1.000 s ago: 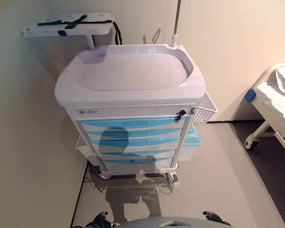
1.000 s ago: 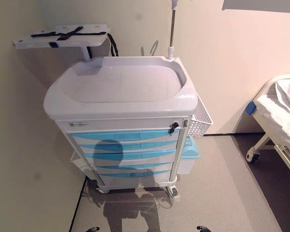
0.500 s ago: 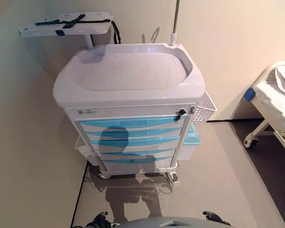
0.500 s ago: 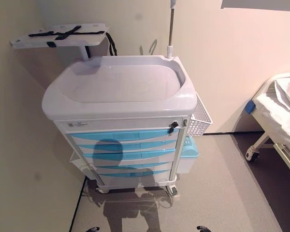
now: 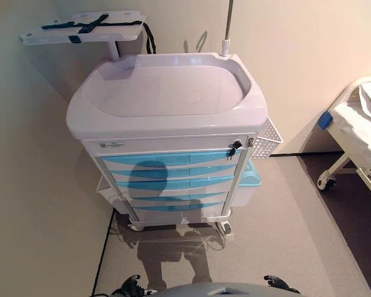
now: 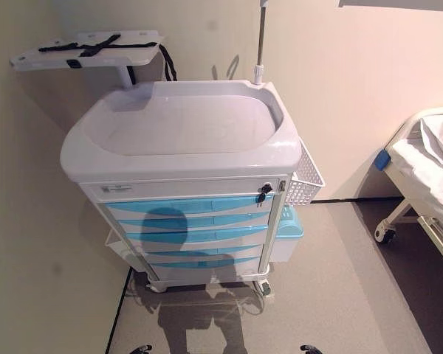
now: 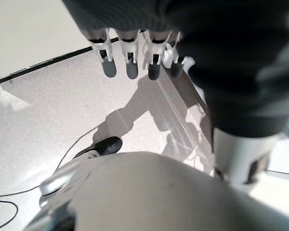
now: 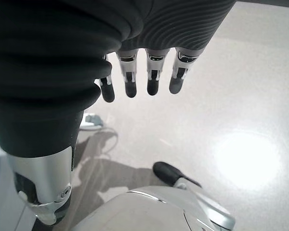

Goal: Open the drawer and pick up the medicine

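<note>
left hand slack, empty | right hand same | drawers shut, well ahead of both; medicine unseen (presumably inside) | risk: key may mean locked, or wrong drawer pulled

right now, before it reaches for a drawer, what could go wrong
All the blue drawers on the cart are shut and no medicine is visible, so it may open the wrong one. A key sits in the lock beside the top drawer; the drawers might be locked. The left hand and right hand hang open, far from any handle.

One cart; five blue drawers
</note>
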Robot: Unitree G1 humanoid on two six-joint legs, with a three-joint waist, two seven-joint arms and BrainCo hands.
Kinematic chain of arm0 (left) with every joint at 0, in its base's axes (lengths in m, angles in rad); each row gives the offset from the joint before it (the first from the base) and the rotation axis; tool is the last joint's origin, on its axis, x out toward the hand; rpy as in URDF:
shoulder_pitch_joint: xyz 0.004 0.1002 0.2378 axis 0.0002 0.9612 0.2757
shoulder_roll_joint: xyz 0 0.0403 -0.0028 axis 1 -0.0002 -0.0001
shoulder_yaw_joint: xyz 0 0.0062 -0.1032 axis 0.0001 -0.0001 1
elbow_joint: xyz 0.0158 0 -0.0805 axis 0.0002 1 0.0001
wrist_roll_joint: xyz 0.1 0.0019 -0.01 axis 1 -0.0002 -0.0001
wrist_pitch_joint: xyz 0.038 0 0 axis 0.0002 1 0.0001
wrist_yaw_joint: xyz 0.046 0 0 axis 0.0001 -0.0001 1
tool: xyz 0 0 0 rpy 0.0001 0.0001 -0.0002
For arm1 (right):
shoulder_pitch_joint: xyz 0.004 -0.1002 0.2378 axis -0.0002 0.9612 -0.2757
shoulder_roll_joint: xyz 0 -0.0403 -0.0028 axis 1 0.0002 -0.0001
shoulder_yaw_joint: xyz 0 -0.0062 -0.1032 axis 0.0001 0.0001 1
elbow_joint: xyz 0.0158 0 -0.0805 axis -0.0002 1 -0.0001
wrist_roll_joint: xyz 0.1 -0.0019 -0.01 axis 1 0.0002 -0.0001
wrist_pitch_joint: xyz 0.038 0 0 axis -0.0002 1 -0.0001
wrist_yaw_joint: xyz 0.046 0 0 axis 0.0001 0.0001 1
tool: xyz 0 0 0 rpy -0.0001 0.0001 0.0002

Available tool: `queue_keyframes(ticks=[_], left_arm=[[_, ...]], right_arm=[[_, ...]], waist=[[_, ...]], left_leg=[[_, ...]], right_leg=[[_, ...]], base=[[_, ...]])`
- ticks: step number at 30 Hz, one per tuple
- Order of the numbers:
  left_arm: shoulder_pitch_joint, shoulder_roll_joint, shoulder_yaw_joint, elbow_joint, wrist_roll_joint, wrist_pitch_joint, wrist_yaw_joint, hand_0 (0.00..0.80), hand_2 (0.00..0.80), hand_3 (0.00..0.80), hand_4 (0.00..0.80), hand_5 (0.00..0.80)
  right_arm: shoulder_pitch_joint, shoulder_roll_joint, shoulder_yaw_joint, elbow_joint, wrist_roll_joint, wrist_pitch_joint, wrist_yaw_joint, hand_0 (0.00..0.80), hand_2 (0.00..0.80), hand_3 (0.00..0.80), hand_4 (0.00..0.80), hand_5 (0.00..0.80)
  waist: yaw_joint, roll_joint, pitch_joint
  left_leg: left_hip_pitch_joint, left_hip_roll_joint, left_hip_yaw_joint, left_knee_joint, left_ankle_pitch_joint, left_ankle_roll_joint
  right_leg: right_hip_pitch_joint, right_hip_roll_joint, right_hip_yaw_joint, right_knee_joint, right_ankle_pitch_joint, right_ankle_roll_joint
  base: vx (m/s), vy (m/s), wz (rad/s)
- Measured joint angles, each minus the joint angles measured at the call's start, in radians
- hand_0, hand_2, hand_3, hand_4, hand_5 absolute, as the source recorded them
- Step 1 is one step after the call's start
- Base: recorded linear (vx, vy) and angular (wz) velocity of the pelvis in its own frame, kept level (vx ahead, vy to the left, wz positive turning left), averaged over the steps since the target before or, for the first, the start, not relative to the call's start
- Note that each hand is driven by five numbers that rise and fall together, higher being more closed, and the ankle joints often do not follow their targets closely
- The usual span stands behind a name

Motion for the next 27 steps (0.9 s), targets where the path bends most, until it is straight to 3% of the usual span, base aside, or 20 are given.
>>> queue_keyframes(ticks=[6,8,11,20,27], left_arm=[[-0.003,-0.001,0.026,-0.001,-0.006,-0.001,0.001,0.000,0.000,0.000,0.000,0.000],[-0.019,-0.001,0.027,-0.004,-0.025,0.000,0.004,0.000,0.000,0.000,0.000,0.000],[-0.068,0.002,0.028,0.000,-0.053,-0.001,0.016,0.000,0.000,0.000,0.000,0.000],[-0.143,0.024,0.036,-0.009,-0.161,-0.012,0.052,0.000,0.000,0.000,0.000,0.000],[-0.167,0.024,0.037,-0.067,-0.235,-0.035,0.073,0.000,0.000,0.000,0.000,0.000]], right_arm=[[-0.001,-0.001,0.000,0.000,0.000,0.000,-0.002,0.000,0.000,0.000,0.000,0.000],[-0.021,-0.006,0.012,-0.001,0.001,0.000,-0.009,0.000,0.000,0.000,0.000,0.000],[-0.092,-0.012,0.022,-0.012,0.002,0.000,-0.013,0.000,0.000,0.000,0.000,0.000],[-0.167,-0.008,0.017,-0.025,0.070,-0.029,-0.043,0.000,0.000,0.000,0.000,0.000],[-0.182,-0.011,0.016,-0.058,0.101,-0.045,-0.070,0.000,0.000,0.000,0.000,0.000]], waist=[[0.000,0.003,0.028],[-0.001,0.007,0.042],[0.000,0.010,0.113],[0.001,-0.037,0.202],[0.000,-0.042,0.234]], left_leg=[[-0.005,-0.006,-0.004,0.000,0.000,0.001],[-0.056,-0.011,-0.009,0.019,0.002,0.004],[-0.118,-0.025,-0.007,0.045,0.017,0.011],[-0.341,-0.047,-0.013,0.203,-0.002,0.006],[-0.474,-0.052,-0.010,0.271,-0.011,0.004]], right_leg=[[-0.002,-0.002,-0.005,0.001,-0.001,0.001],[-0.065,-0.006,-0.007,0.045,-0.005,0.001],[-0.153,-0.017,-0.006,0.120,-0.016,0.005],[-0.395,-0.044,-0.008,0.323,-0.074,0.003],[-0.543,-0.048,0.013,0.407,-0.085,-0.007]], base=[[-0.066,0.013,0.02],[-0.197,0.041,-0.05],[-0.164,0.017,-0.07],[-0.157,-0.025,0.04],[-0.087,0.002,-0.02]])
